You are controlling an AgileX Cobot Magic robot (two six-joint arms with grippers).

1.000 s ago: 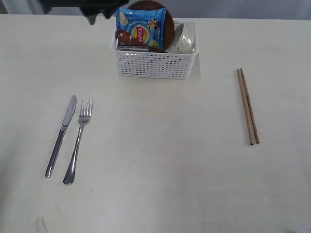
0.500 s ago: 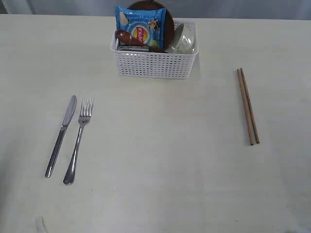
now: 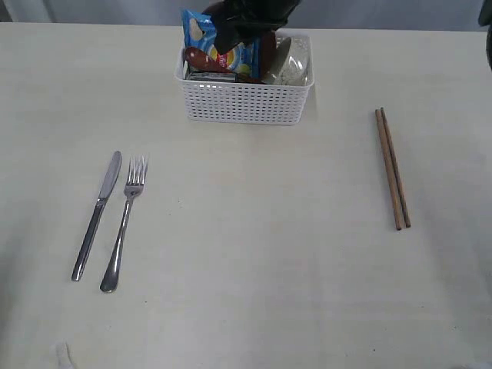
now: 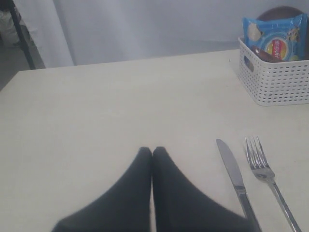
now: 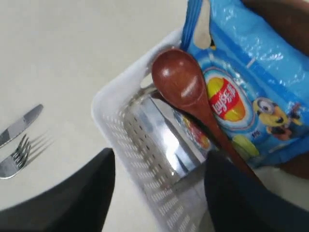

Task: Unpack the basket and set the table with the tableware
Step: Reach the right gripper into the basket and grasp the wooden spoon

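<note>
The white basket [image 3: 246, 104] stands at the table's [image 3: 254, 254] far middle. It holds a reddish-brown spoon [image 5: 181, 82], a steel cup [image 5: 164, 140], a pale bowl [image 3: 290, 61] and a brown plate [image 5: 285, 19]. My right gripper [image 5: 159, 162] hovers open over the basket's left end [image 3: 244, 27], one finger outside the wall and one inside near the spoon's handle, gripping nothing. Knife [image 3: 96, 215] and fork [image 3: 123, 227] lie side by side at the left, chopsticks [image 3: 392, 169] at the right. My left gripper [image 4: 152, 151] is shut and empty above bare table beside the knife [image 4: 234, 174].
A blue snack packet [image 5: 241, 82] stands upright in the basket against the plate, under the spoon. The basket [image 4: 277, 82] shows in the left wrist view past the fork [image 4: 265, 171]. A grey wall runs behind the table's far edge.
A dark arm above the basket's left end left the view briefly and is now back. The right gripper has since come in over the basket, where it now stands open.
</note>
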